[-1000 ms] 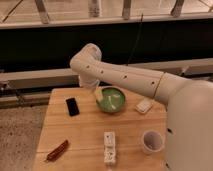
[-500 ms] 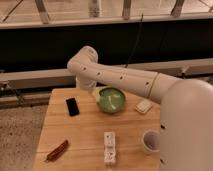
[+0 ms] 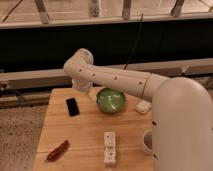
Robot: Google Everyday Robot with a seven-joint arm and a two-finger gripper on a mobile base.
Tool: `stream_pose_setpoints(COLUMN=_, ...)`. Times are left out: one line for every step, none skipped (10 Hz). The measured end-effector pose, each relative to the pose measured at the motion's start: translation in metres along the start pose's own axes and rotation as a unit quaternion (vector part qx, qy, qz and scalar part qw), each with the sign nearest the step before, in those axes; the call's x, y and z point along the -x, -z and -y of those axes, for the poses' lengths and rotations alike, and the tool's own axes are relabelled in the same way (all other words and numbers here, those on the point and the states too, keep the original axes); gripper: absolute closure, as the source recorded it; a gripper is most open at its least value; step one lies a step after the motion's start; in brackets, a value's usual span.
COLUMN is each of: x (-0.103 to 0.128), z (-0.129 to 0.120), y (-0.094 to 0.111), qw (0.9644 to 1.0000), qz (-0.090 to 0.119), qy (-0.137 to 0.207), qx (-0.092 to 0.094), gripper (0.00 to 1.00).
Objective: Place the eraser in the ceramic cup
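- Six objects share the worktop (image 3: 85, 127). At far left, near the front edge, lies a slim reddish-brown item (image 3: 57, 150), well apart from anything I need.
- Next comes the eraser (image 3: 72, 106), flat on the wood toward the back left and not yet picked up.
- Just right of it and a little behind, the gripper (image 3: 81, 86) hangs under the bent arm by the far edge. I cannot tell whether it is released or clenched. My first worry is descending with it closed and shoving the eraser instead of straddling it. Being so thin, the eraser could also slip free or skid toward the left edge.
- The green bowl (image 3: 110, 100) sits just right of the gripper. A wide swing could clip its rim, or I might drop the eraser into it by mistake.
- The long white ridged block (image 3: 109, 147) lies near the front, on the likely carry path.
- A small white pad (image 3: 143, 106) rests right of the bowl.
- Far right, the ceramic cup (image 3: 147, 142) is half hidden behind the robot's body (image 3: 182, 125). With its narrow mouth and my poor sightline, a tilted eraser may catch the rim or tip the cup.
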State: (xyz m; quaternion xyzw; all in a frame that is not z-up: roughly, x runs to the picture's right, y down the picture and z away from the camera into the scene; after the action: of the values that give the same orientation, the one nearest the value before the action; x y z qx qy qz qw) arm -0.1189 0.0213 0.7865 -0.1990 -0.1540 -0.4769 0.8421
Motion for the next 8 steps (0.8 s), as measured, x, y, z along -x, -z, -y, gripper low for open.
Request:
stream_pose_setpoints(x=0.004, z=0.006, y=-0.005, qw=1.0000, qz=0.003, qy=0.009, qx=0.001, gripper=0.20)
stream_pose_setpoints(x=0.008, z=0.013, y=-0.015, qw=0.9998, qz=0.006, qy=0.020, qx=0.005, gripper=0.20)
stream_pose_setpoints(x=0.012, z=0.017, y=-0.022, qw=0.9995, qz=0.008, qy=0.029, qx=0.010, gripper=0.20)
stream_pose_setpoints(x=0.015, z=0.020, y=-0.026, qw=0.9994, qz=0.010, qy=0.032, qx=0.011, gripper=0.20)
stream_pose_setpoints(x=0.013, z=0.019, y=-0.027, qw=0.9993, qz=0.010, qy=0.034, qx=0.014, gripper=0.20)
stream_pose_setpoints(x=0.010, z=0.017, y=-0.030, qw=0.9989, qz=0.011, qy=0.041, qx=0.020, gripper=0.20)
stream_pose_setpoints(x=0.013, z=0.020, y=-0.034, qw=0.9985, qz=0.016, qy=0.048, qx=0.020, gripper=0.20)
stream_pose_setpoints(x=0.016, z=0.025, y=-0.040, qw=0.9980, qz=0.020, qy=0.057, qx=0.020, gripper=0.20)
